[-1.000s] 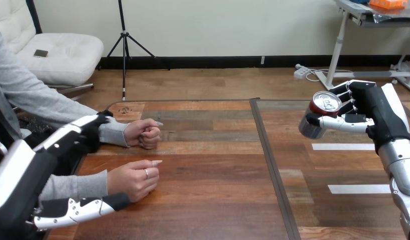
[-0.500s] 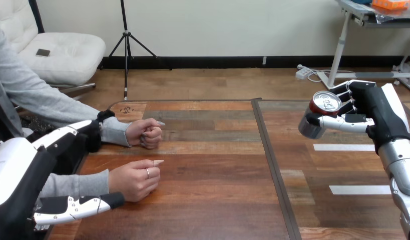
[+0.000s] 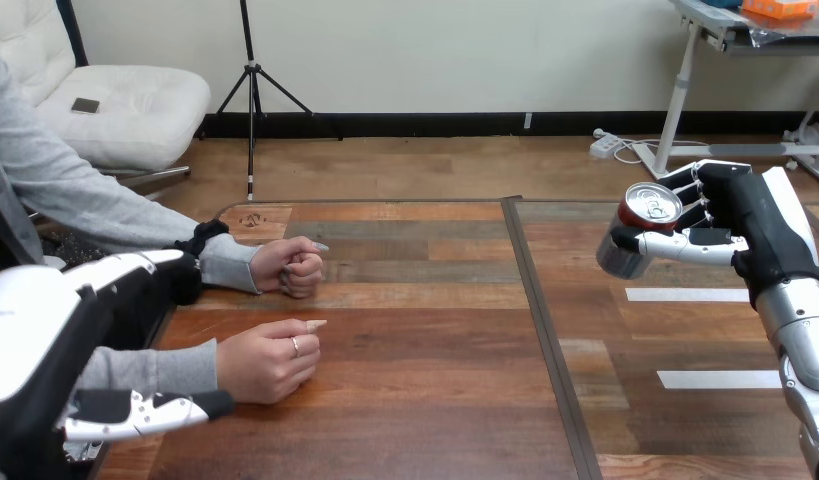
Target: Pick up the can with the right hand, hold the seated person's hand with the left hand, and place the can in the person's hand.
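A red and silver can (image 3: 642,228) is tilted in the air over the right half of the table, and my right hand (image 3: 760,232) is shut on it with the thumb across its side. My left hand (image 3: 130,300) is open at the lower left. Its straight fingers (image 3: 155,262) lie on the far side of the person's near forearm and its thumb (image 3: 150,411) on the near side, not curled round it. The person's near hand (image 3: 270,357) rests loosely closed on the table. The person's far hand (image 3: 290,266) is a fist further back.
The wooden table (image 3: 415,400) has a dark seam (image 3: 540,330) running front to back right of the middle. Two white tape strips (image 3: 685,294) lie on the right half under the raised can.
My left hand has drawn back toward the lower left along the person's near forearm. The right hand and the can have stayed put, as have the person's hands.
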